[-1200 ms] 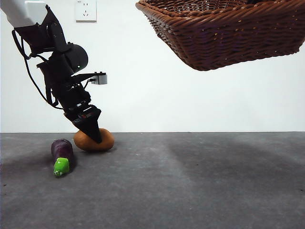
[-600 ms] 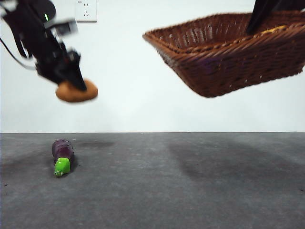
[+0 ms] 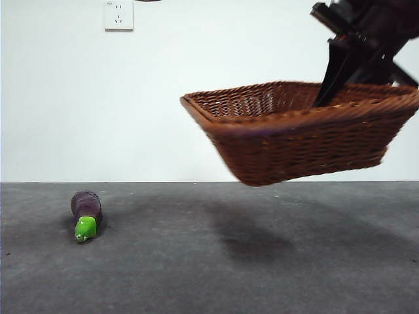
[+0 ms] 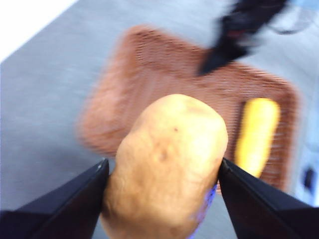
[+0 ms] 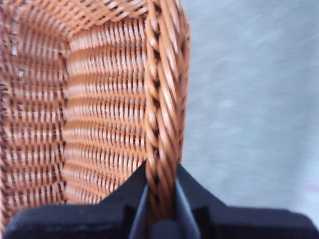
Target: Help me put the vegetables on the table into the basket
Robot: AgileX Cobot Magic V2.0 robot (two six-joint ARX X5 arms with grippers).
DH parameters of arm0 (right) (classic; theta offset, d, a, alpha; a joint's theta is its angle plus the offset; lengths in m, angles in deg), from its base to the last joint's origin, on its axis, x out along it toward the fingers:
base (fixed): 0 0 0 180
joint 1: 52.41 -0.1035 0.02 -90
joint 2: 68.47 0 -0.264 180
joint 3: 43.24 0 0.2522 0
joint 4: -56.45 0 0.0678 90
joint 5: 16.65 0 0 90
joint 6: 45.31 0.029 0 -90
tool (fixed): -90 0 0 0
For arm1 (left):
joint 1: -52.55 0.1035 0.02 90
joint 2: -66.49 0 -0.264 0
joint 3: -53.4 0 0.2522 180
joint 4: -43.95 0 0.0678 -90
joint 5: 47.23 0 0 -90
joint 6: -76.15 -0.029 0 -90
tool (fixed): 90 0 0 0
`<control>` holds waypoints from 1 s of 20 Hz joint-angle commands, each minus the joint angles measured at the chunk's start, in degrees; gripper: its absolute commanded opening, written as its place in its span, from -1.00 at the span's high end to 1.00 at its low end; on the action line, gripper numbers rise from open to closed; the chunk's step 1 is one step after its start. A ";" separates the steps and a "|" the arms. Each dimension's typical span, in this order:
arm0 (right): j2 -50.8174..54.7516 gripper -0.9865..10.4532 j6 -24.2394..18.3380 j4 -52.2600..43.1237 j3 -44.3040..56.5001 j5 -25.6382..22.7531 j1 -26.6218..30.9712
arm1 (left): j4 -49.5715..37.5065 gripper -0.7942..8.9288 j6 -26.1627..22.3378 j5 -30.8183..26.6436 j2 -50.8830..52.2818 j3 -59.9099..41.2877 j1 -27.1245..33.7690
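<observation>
My left gripper [image 4: 162, 172] is shut on the brown-orange potato [image 4: 167, 164] and holds it high above the basket [image 4: 149, 69]; it is out of the front view. The yellow bumpy vegetable [image 4: 256, 134] lies inside the basket. My right gripper [image 5: 160, 199] is shut on the basket's braided rim [image 5: 162, 99] and holds the basket [image 3: 294, 137] tilted in the air above the table [image 3: 209, 261]; this gripper [image 3: 337, 75] shows at the top right of the front view. The purple eggplant [image 3: 85, 212] with its green cap lies on the table at the left.
A white wall socket [image 3: 118, 14] is on the back wall. The basket casts a shadow [image 3: 249, 235] on the table's middle.
The left gripper rose out of the front view with the potato. The right gripper lowered the basket and brought it leftward, closer to the table.
</observation>
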 commanded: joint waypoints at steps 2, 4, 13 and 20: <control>-0.50 0.85 4.46 -4.74 5.79 2.21 -1.29 | -3.10 0.85 1.99 -6.93 -1.88 -5.51 -10.97; -0.50 0.85 5.44 -6.43 7.52 2.21 -3.08 | -8.48 0.85 5.27 -6.93 -3.76 -10.60 -13.29; -0.50 0.85 11.23 -13.20 8.46 0.59 -9.81 | -12.35 0.83 11.50 -7.30 -16.87 -15.17 -15.76; -0.50 0.85 10.99 -13.51 8.46 0.44 -9.77 | -13.00 -0.21 17.97 -7.32 -16.02 -15.02 -14.93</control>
